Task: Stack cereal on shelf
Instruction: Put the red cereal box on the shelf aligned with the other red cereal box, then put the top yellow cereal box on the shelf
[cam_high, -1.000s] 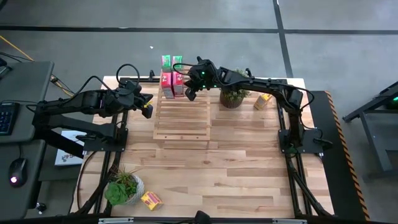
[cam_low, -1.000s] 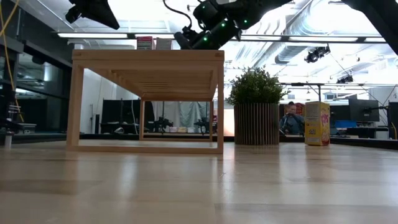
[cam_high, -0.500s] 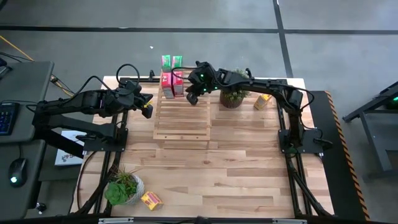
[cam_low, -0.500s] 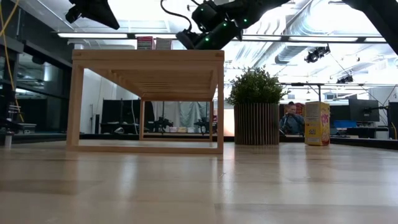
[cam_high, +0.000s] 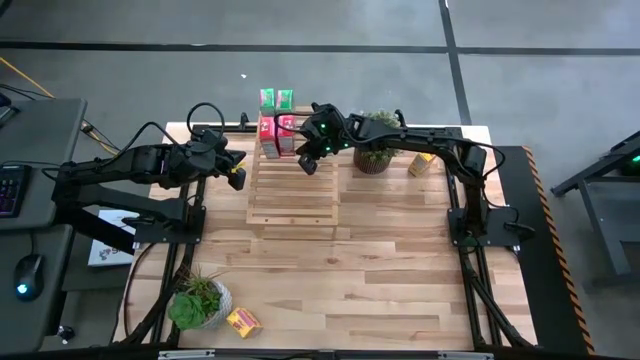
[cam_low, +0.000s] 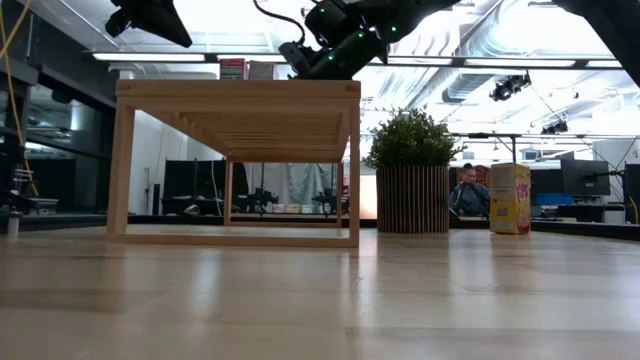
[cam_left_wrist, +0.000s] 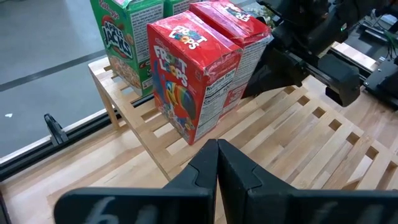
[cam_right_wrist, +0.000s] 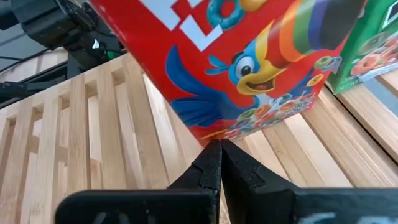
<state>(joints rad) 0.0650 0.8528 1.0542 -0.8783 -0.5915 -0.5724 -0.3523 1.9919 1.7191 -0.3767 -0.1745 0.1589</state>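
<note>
1. Four cereal boxes upright at the far end of the shelf (cam_high: 292, 185): two red boxes (cam_high: 277, 137) side by side, two green boxes (cam_high: 276, 98) just behind them at the far edge.
2. From above, only the tops of these boxes readable; in the left wrist view, printed faces legible on the near red box (cam_left_wrist: 189, 78) and a green box (cam_left_wrist: 121, 37), both standing on the slats (cam_left_wrist: 298, 130).
3. In the right wrist view, a red box face (cam_right_wrist: 249, 56) filling most of the frame, with a strip of green box (cam_right_wrist: 373, 50) beside it.
4. Right gripper (cam_high: 309, 160) over the shelf, just beside the red boxes; fingers (cam_right_wrist: 214, 171) pressed together, holding nothing.
5. Left gripper (cam_high: 238, 176) beside the shelf's left edge, above the table (cam_high: 400, 250); fingers (cam_left_wrist: 214, 168) closed tight, empty.
6. From table height, shelf seen edge-on as a raised frame (cam_low: 236, 160) on legs, box tops barely peeking above it, right gripper (cam_low: 300, 58) just above its top.
7. One yellow box (cam_high: 423, 163) on the table right of the far potted plant (cam_high: 375, 155), seen upright at table height (cam_low: 510, 198).
8. Another yellow box (cam_high: 242, 320) lying near the second plant (cam_high: 198, 300) at the table's near left corner, visible only from above.
9. A person (cam_low: 463, 190) in the room behind, visible only at table height.
</note>
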